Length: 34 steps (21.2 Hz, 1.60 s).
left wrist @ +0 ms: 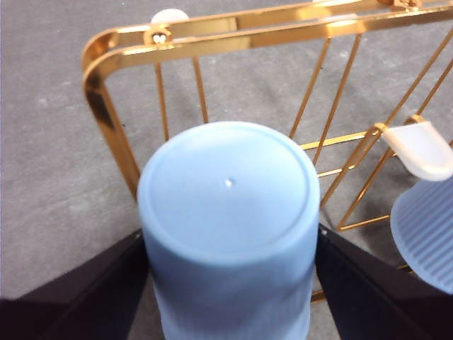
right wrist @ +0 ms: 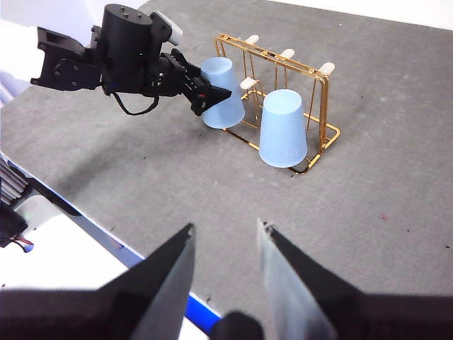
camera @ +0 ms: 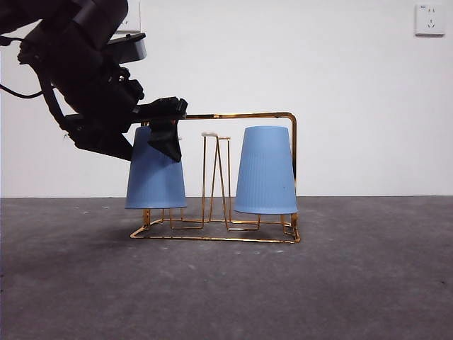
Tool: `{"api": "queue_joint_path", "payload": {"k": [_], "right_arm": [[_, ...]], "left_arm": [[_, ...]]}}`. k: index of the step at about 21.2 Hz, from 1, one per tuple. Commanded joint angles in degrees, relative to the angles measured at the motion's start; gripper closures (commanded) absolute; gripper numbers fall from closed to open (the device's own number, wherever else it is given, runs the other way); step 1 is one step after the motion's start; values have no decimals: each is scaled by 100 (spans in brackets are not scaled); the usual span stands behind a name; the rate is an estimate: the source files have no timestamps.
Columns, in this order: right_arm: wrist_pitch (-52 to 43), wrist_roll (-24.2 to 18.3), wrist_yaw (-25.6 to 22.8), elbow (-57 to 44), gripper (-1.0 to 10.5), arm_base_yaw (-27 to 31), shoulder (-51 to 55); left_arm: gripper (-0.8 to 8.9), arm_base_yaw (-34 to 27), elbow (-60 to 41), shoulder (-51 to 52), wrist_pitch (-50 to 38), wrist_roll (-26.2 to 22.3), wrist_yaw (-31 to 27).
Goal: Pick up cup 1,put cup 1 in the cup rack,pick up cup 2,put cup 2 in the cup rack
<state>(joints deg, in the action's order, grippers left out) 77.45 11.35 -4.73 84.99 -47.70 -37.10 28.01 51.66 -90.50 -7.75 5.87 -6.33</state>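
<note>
Glossy gold metal cup rack [camera: 248,117]; matt ribbed plastic cups.

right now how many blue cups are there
2. One cup sits upside down at the rack's end, gripped by the left hand; the other cup hangs upside down at the opposite end.

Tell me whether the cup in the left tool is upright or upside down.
Upside down: cup 2 shows its closed base upward, over the cup rack.
</note>
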Motion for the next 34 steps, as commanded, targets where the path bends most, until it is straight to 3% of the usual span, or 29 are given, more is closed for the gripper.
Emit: {"api": "queue_joint_path", "payload": {"k": [1, 3, 4, 7, 8, 9, 25, 34], "right_arm": [[11, -7, -31, -39, 792, 4, 24], [13, -4, -50, -42, 792, 4, 24], [13, -7, -63, -42, 792, 4, 24], [13, -50, -92, -42, 792, 4, 24], [13, -55, -90, -39, 792, 4, 24], [15, -63, -90, -42, 791, 4, 24], [37, -146, -90, -39, 792, 4, 24], [101, -146, -87, -42, 791, 4, 22]], "left_arm": [[814, 4, -70, -223, 304, 160, 39], [791, 4, -70, -229, 439, 203, 39], [720, 4, -70, -229, 498, 210, 39], [372, 2, -68, -223, 588, 210, 90], [285, -2, -68, -219, 640, 210, 146], [256, -11, -66, -219, 675, 210, 216], [248, -15, -57, 181, 1906, 476, 599], [252, 13, -57, 1547, 3373, 730, 1814]]}}
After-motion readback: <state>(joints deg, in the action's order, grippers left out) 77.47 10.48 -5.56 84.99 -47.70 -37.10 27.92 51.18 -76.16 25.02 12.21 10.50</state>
